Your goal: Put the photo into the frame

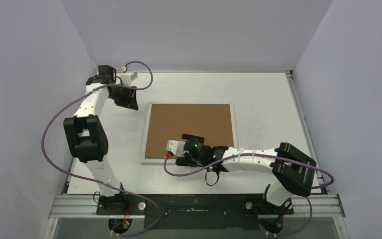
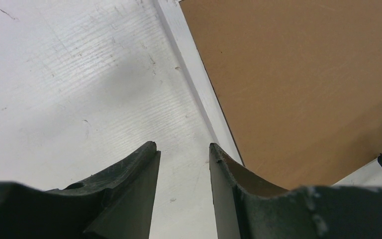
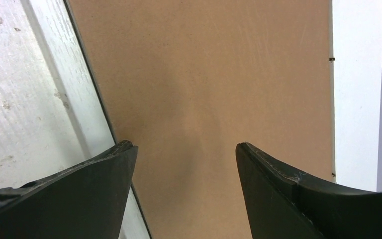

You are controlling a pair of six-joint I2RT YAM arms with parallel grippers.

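My left gripper (image 2: 184,149) and right gripper (image 3: 184,149) stand open, empty. The frame (image 2: 195,74), central on the counter (image 1: 263,92), looks light and stiff; I'd pinch its rim.

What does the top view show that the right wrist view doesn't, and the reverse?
Only the top view: both arms, the left gripper near the far left corner of the frame, and the whole frame outline. Only the right wrist view: the right gripper open and empty, close over the board. Both: the brown board lying in the white frame, and no photo in sight.
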